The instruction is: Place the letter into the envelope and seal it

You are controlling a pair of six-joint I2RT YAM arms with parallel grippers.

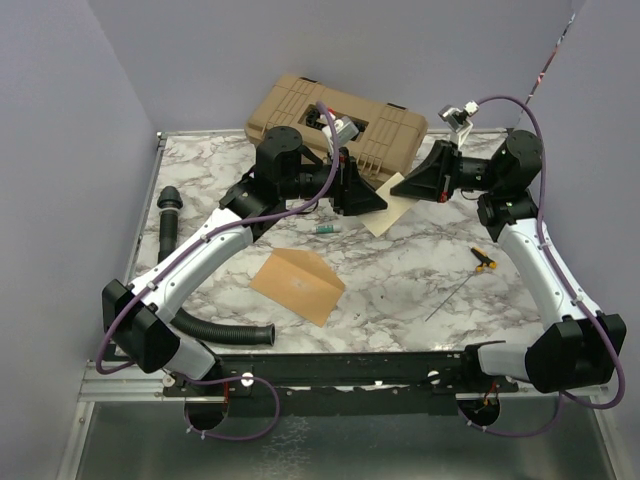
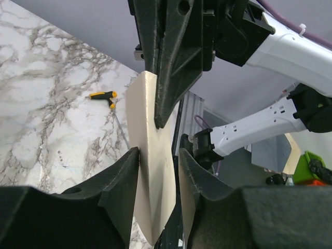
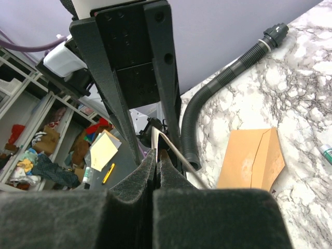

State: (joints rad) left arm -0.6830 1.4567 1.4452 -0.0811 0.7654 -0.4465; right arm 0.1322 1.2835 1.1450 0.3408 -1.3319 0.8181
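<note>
Letter (image 1: pixel 385 215) hangs in mid-air between two sets of jaws, and one uneven tug could crease or tear it.
Right jaws are pressed together on one edge. Left jaws stand half spread astride the other, not clearly pinching. Envelope (image 1: pixel 297 284) lies on the bench (image 1: pixel 400 270), well below both.

The pale, plain letter (image 1: pixel 385 218) stands up on edge, slightly bowed. The kraft-brown envelope (image 1: pixel 297 285) lies flat at its 7 o'clock, well apart, flap unfolded.
</note>
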